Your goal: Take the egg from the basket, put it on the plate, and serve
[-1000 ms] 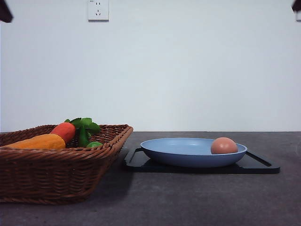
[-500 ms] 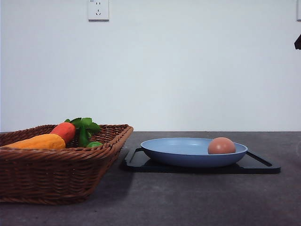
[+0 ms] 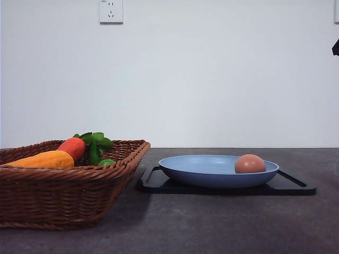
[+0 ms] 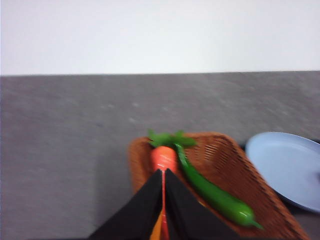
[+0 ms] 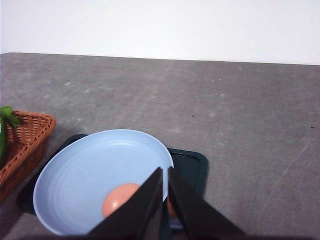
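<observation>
Front cam low at table level, facing wall; both wrist cams look down, sharing plate (image 5: 95, 170) and basket (image 4: 220, 165).

Black tray (image 3: 294, 186), toy carrot (image 3: 72, 147), wall socket (image 3: 110, 10)

Open table (image 3: 222, 222) lies before my plate (image 3: 206, 170); the wicker basket (image 3: 63, 196) walls off its left side, nothing above.

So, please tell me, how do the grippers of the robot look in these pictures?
Both look alike. The left gripper has two flat, matte black fingers that taper to narrow tips, like long wedges. The right gripper has the same plain black, tapering fingers. No cables, labels or markings show on them.
</observation>
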Controlling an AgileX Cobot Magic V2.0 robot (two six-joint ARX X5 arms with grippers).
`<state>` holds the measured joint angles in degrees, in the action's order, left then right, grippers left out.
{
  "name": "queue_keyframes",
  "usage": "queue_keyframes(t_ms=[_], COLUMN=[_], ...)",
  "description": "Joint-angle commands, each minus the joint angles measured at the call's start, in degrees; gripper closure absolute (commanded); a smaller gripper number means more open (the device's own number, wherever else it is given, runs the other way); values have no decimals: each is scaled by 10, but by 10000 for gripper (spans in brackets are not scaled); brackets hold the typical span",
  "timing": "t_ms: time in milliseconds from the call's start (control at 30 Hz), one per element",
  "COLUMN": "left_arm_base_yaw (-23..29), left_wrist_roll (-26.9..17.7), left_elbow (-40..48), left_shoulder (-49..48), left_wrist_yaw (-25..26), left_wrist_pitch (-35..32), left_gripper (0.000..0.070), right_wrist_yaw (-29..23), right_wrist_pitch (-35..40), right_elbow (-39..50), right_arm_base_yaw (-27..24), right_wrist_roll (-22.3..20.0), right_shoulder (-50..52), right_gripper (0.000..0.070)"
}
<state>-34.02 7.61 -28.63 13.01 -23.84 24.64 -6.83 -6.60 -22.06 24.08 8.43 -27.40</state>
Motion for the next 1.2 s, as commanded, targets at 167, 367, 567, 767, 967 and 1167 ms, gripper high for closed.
queue_keyframes(t_ms=[167,367,567,767,967,1167], left_arm_base_yaw=[158,257,289,289,289,289], left_wrist_roll=[-22,-19,-1,11,11,51], left_elbow=[13,99,204,263,275,285], left_shoulder=[-73,-121,-128,-128,-128,-128], left_wrist_yaw=[-2,-1,4,69,146,163], left_wrist_pitch=[-4,-34,-127,-161,-152,-144], left_gripper=[700,700,700,700,700,700], right_wrist_yaw=[-3,-4,-4,-4,-4,-7], right_wrist_pitch=[6,6,6,6,6,6], right_elbow=[-1,-1,-1,-1,-1,-1], right_arm_base_yaw=[4,4,4,4,4,4], right_wrist_roll=[7,7,7,7,7,7], right_shoulder=[-1,-1,-1,-1,-1,-1], right_gripper=[700,700,700,700,700,700])
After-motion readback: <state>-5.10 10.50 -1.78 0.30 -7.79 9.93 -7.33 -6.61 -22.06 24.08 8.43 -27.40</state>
